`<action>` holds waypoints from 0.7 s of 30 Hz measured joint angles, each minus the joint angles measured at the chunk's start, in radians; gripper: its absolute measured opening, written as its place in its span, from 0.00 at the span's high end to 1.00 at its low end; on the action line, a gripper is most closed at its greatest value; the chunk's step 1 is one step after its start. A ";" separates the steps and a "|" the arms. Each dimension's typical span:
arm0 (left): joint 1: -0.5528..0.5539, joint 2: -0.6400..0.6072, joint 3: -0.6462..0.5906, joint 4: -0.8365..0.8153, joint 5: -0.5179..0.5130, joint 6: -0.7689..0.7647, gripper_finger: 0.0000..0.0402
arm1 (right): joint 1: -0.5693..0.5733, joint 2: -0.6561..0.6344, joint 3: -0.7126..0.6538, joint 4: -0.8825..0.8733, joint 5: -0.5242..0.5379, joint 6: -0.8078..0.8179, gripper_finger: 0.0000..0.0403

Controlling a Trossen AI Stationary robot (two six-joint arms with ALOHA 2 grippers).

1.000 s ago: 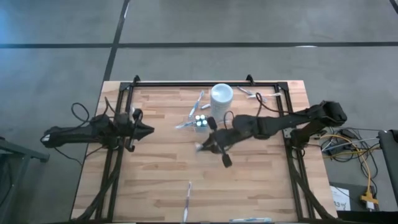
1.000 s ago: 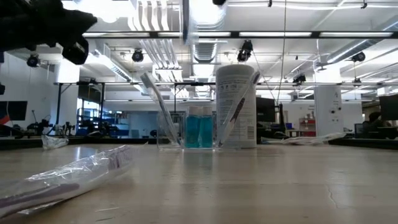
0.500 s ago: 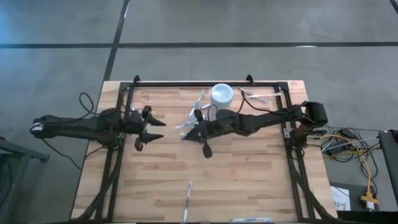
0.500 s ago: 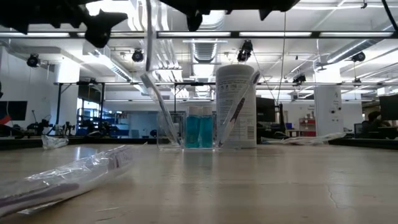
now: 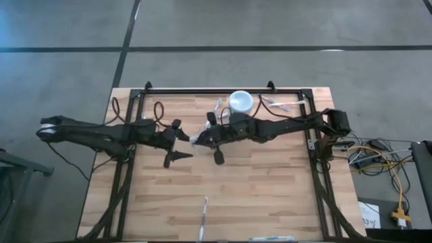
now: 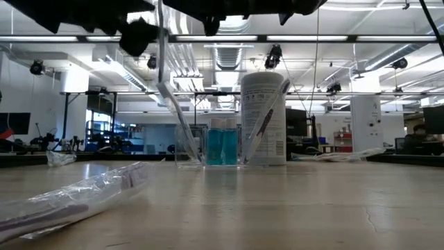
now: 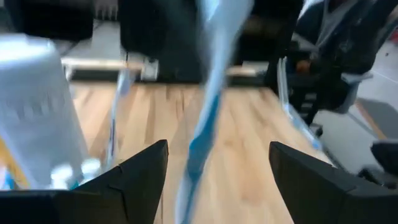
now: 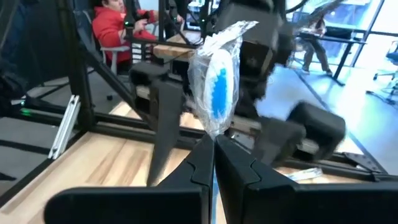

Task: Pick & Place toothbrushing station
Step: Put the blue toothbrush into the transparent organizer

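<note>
I am holding a wrapped toothbrush (image 8: 216, 87) in my right gripper (image 5: 202, 139), jaws pinched closed just below its head, above the middle of the table (image 5: 270, 196) just beside the clear holder and the white cup (image 5: 240, 102). My left gripper (image 5: 181, 140) is facing it close by, jaws spread wide around the brush in its wrist view, so this looks like a handover, though blur hides any contact. Next I should be closing the left jaws on the wrapper before the right lets go.

Left hand (image 5: 181, 142) now reached in toward tabletop centre, right hand (image 5: 202, 140) carrying wrapped toothbrush (image 8: 217, 87) moved left, hands nearly meeting
</note>
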 joint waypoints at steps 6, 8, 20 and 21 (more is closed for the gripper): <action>0.000 0.007 0.020 0.015 -0.106 0.008 0.30 | -0.010 0.001 0.002 0.002 0.000 -0.007 0.98; 0.000 0.009 0.020 0.029 -0.135 0.010 0.30 | -0.009 0.001 0.003 0.004 0.000 -0.019 0.98; 0.000 0.038 0.022 0.066 -0.134 0.063 0.60 | -0.012 0.001 0.003 -0.023 -0.001 -0.053 0.98; 0.000 0.044 0.022 0.079 -0.123 0.071 0.67 | -0.014 0.001 0.003 -0.021 -0.002 -0.054 0.98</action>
